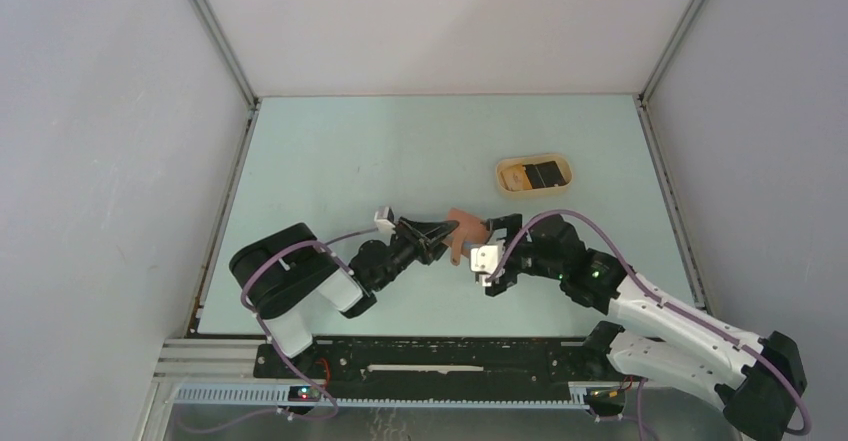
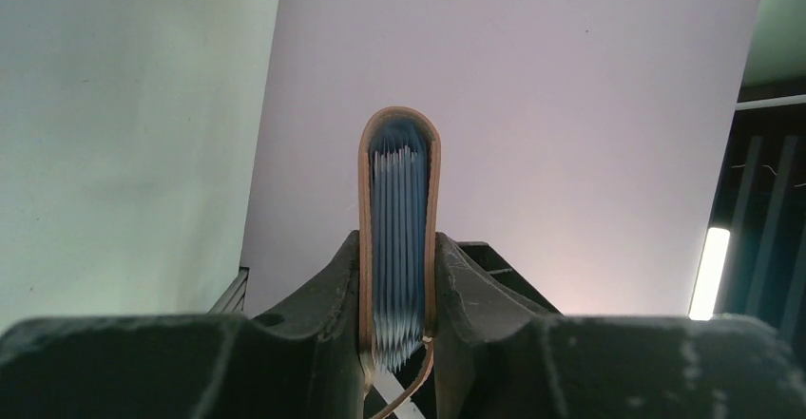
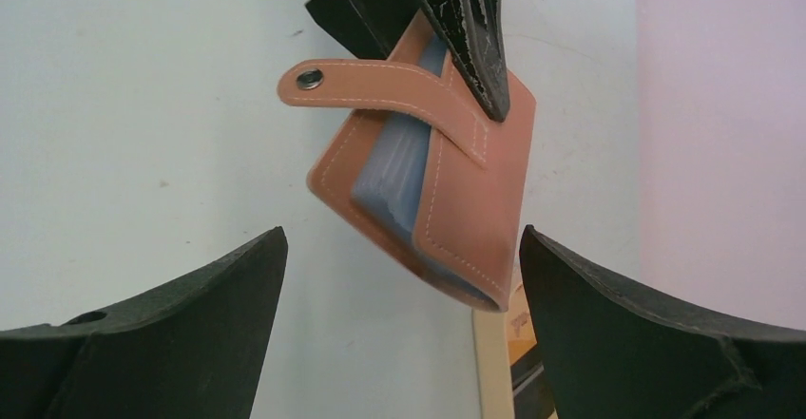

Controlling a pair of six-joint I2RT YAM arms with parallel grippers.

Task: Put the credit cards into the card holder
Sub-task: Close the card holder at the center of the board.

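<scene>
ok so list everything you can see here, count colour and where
card holder: one, reddish-brown with pale blue pockets, mid-table in the left gripper, strap unsnapped
credit card: two visible, one tan and one black, lying in the tray
tray: one, tan oval, far right part of the table
table: one, pale green, between white walls
left gripper: one, black, shut on the card holder
right gripper: one, black, open, facing the card holder

Card holder (image 2: pixel 399 181): near end buried between left gripper (image 2: pixel 398 248) fingers, strap (image 2: pixel 407 395) cut off below. Credit cards (image 1: pixel 545 174) in tray (image 1: pixel 534 158): two visible.
</scene>
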